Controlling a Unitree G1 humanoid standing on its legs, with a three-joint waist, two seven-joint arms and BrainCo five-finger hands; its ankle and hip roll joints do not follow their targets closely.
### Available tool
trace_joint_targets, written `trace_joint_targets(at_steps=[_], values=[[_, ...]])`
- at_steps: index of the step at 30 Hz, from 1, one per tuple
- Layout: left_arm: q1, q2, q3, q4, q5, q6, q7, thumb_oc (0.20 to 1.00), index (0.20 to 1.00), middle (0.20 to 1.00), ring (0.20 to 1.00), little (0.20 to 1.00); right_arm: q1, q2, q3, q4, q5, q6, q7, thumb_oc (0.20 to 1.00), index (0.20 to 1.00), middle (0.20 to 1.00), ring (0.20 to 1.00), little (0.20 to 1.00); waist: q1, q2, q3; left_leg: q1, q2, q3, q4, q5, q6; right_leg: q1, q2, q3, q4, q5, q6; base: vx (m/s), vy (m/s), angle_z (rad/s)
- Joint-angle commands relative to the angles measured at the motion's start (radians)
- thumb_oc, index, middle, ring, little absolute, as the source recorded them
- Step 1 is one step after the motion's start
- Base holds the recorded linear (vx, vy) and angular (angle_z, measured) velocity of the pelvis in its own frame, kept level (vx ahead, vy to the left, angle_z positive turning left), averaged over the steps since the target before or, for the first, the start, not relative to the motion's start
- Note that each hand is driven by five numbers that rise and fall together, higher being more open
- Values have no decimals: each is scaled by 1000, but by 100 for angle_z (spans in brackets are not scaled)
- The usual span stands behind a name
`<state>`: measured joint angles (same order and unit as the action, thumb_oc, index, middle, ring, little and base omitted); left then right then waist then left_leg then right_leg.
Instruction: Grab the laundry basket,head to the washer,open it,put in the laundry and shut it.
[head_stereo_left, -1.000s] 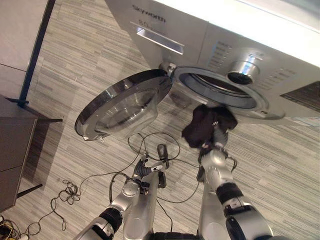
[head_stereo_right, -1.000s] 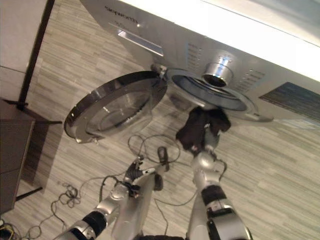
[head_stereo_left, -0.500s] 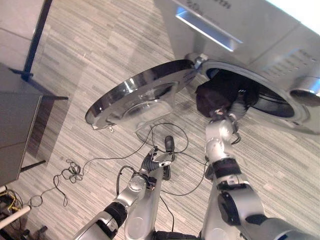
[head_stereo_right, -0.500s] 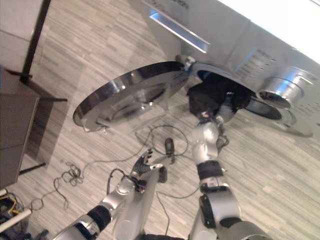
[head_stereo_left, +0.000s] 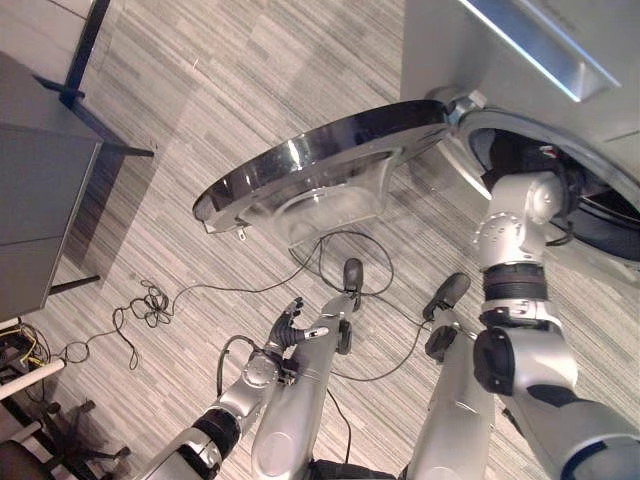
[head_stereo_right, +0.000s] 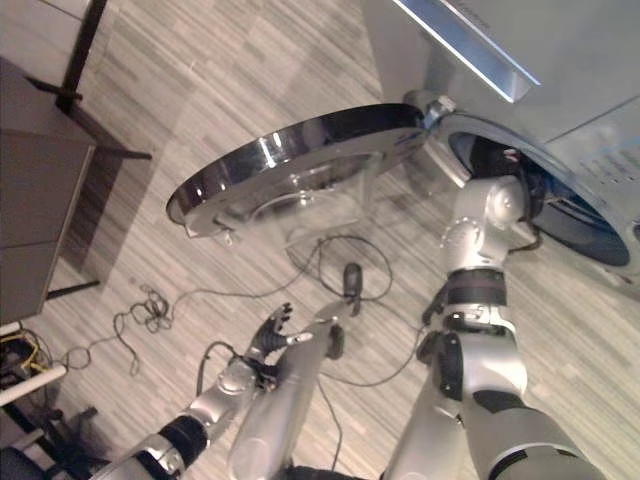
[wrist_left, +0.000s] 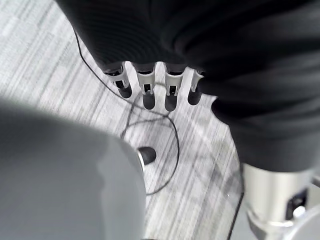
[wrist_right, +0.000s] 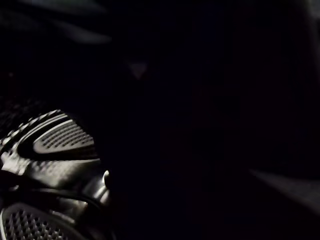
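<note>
The silver washer (head_stereo_left: 470, 70) stands at the upper right with its round glass door (head_stereo_left: 320, 175) swung wide open to the left. My right arm (head_stereo_left: 515, 225) reaches into the round opening (head_stereo_right: 500, 160), and its hand is hidden inside the dark drum. The right wrist view is dark, with a ribbed drum wall (wrist_right: 55, 140); I cannot tell the dark laundry apart from the drum there. My left hand (head_stereo_left: 290, 328) hangs low above the floor, its fingers (wrist_left: 145, 95) straight and holding nothing.
A dark cabinet (head_stereo_left: 40, 200) stands at the left, with a dark post (head_stereo_left: 85, 60) behind it. A chair base (head_stereo_left: 60, 455) sits at the lower left corner. The open door juts out over the striped floor (head_stereo_left: 200, 90) between the cabinet and the washer.
The camera has shifted. My right hand carried the dark garment from in front of the washer's rim into the drum, where both are now hidden. The left hand stays low.
</note>
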<state>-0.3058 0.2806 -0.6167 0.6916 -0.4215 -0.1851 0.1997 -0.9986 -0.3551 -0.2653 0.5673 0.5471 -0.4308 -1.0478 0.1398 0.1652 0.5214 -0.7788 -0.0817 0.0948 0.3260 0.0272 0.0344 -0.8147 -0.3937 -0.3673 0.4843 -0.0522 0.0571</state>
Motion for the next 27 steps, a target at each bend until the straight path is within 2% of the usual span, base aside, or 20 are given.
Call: trace_joint_targets(at_steps=[1, 3, 4, 5, 6, 7, 8, 9, 10, 11, 12, 14, 16, 18, 21, 24, 25, 26, 27], values=[[73, 32, -20, -63, -28, -19, -18, 1000, 1000, 1000, 1000, 1000, -258, -329, 111, -90, -193, 77, -49, 200, 200, 200, 200, 200, 9, 144, -26, -72, 22, -11, 9, -72, -41, 8, -48, 41, 59, -65, 76, 16, -36, 7], [88, 50, -12, -71, -28, -19, -26, 1000, 1000, 1000, 1000, 1000, -325, -428, 205, -5, -249, 181, -31, 200, 200, 200, 200, 200, 20, 147, -34, -86, 23, -4, 5, -67, -44, -18, -59, 42, 81, -70, 76, 9, -21, 8], [97, 73, 2, -70, -31, -23, -37, 1000, 1000, 1000, 1000, 1000, -349, -510, 335, 102, -354, 289, 28, 200, 200, 200, 200, 200, 38, 138, -39, -90, 24, -1, 9, -65, -44, -30, -67, 41, 99, -72, 78, -6, -11, 8], [94, 61, 5, -72, -33, -23, -38, 1000, 1000, 1000, 1000, 1000, -386, -519, 366, 127, -351, 288, 33, 200, 200, 200, 200, 200, 35, 148, -37, -96, 24, 2, 9, -63, -43, -40, -68, 45, 102, -70, 76, -18, -6, 7], [99, 66, 18, -76, -33, -35, -38, 1000, 1000, 1000, 1000, 1000, -418, -558, 419, 205, -341, 300, 88, 200, 200, 200, 200, 200, 38, 145, -37, -102, 27, 7, 10, -62, -43, -53, -69, 46, 110, -67, 77, -15, 1, 7], [99, 66, 18, -76, -33, -35, -38, 1000, 1000, 1000, 1000, 1000, -418, -558, 419, 205, -341, 300, 88, 200, 200, 200, 200, 200, 38, 145, -37, -102, 27, 7, 10, -62, -43, -53, -69, 46, 110, -67, 77, -20, -22, 6], [102, 89, 32, -91, -40, -46, -37, 1000, 1000, 1000, 1000, 1000, -510, -593, 487, 390, -189, 290, 185, 200, 200, 200, 200, 200, 49, 132, -48, -119, 34, 16, 10, -61, -45, -74, -74, 44, 111, -63, 80, -12, -55, 4], [94, 91, 37, -78, -56, -33, -29, 1000, 1000, 1000, 1000, 1000, -566, -583, 568, 463, -147, 297, 244, 200, 200, 200, 200, 200, 55, 121, -52, -129, 40, 25, 5, -56, -46, -86, -74, 38, 110, -60, 78, -11, -56, -2], [93, 85, 40, -78, -57, -32, -29, 1000, 1000, 1000, 1000, 1000, -586, -582, 586, 476, -142, 295, 250, 200, 200, 200, 200, 200, 53, 125, -52, -132, 41, 27, 4, -56, -46, -91, -73, 40, 109, -59, 78, -3, -37, -4], [96, 69, 61, -62, -68, -24, -29, 1000, 1000, 1000, 1000, 1000, -550, -546, 633, 428, -185, 303, 306, 225, 225, 225, 225, 225, 42, 119, -45, -134, 47, 32, 2, -52, -43, -95, -66, 40, 104, -56, 74, -5, -18, -7], [91, 63, 66, -67, -65, -27, -31, 1000, 1000, 1000, 1000, 1000, -521, -524, 635, 418, -181, 300, 340, 1000, 1000, 1000, 1000, 1000, 35, 115, -38, -134, 51, 35, 0, -52, -42, -94, -62, 39, 100, -55, 71, -10, -38, -11], [79, 60, 63, -81, -61, -32, -39, 1000, 1000, 1000, 1000, 1000, -469, -480, 618, 386, -150, 269, 381, 1000, 1000, 1000, 1000, 1000, 20, 104, -23, -126, 59, 37, -5, -49, -40, -85, -48, 36, 86, -53, 64, -8, -53, -16], [80, 59, 60, -85, -59, -33, -45, 1000, 1000, 1000, 1000, 1000, -434, -464, 607, 359, -153, 255, 386, 1000, 1000, 1000, 1000, 1000, 14, 99, -19, -117, 62, 37, -14, -45, -41, -74, -42, 34, 74, -51, 61, -1, -39, -11], [76, 59, 56, -101, -51, -33, -56, 1000, 1000, 1000, 1000, 1000, -341, -422, 562, 291, -151, 209, 387, 1000, 1000, 1000, 1000, 1000, 0, 95, -5, -95, 66, 36, -32, -38, -42, -51, -27, 25, 52, -49, 57, -3, -49, -4], [61, 36, 76, -65, -32, -27, -47, 1000, 1000, 1000, 1000, 1000, -164, -307, 458, 111, -163, 147, 377, 1000, 1000, 1000, 1000, 1000, -18, 75, -2, -65, 69, 31, -62, -30, -44, -20, -2, 17, 11, -37, 54, 4, -42, -6], [57, 21, 94, -49, -23, -28, -38, 1000, 1000, 1000, 1000, 1000, -52, -247, 432, 3, -221, 145, 364, 1000, 1000, 1000, 1000, 1000, -28, 61, -2, -47, 71, 28, -74, -26, -44, 1, 8, 9, -11, -29, 52, 3, -34, -11], [60, 3, 114, -45, -11, -26, -34, 1000, 1000, 1000, 1000, 1000, 71, -200, 420, -98, -299, 152, 371, 1000, 1000, 1000, 1000, 1000, -43, 49, -1, -33, 73, 28, -84, -24, -45, 19, 16, 5, -29, -21, 51, 3, -31, -3], [63, 4, 114, -45, -10, -26, -34, 1000, 1000, 1000, 1000, 1000, 81, -196, 417, -109, -305, 156, 369, 1000, 1000, 1000, 1000, 1000, -43, 49, -1, -29, 73, 27, -84, -24, -45, 23, 17, 4, -31, -20, 51, 13, -30, -1], [66, -7, 130, -50, 9, -26, -35, 1000, 1000, 1000, 1000, 1000, 189, -169, 410, -173, -385, 170, 385, 1000, 1000, 1000, 1000, 1000, -57, 40, -1, -13, 74, 27, -95, -23, -46, 39, 21, 0, -45, -14, 51, 5, -10, -3]])
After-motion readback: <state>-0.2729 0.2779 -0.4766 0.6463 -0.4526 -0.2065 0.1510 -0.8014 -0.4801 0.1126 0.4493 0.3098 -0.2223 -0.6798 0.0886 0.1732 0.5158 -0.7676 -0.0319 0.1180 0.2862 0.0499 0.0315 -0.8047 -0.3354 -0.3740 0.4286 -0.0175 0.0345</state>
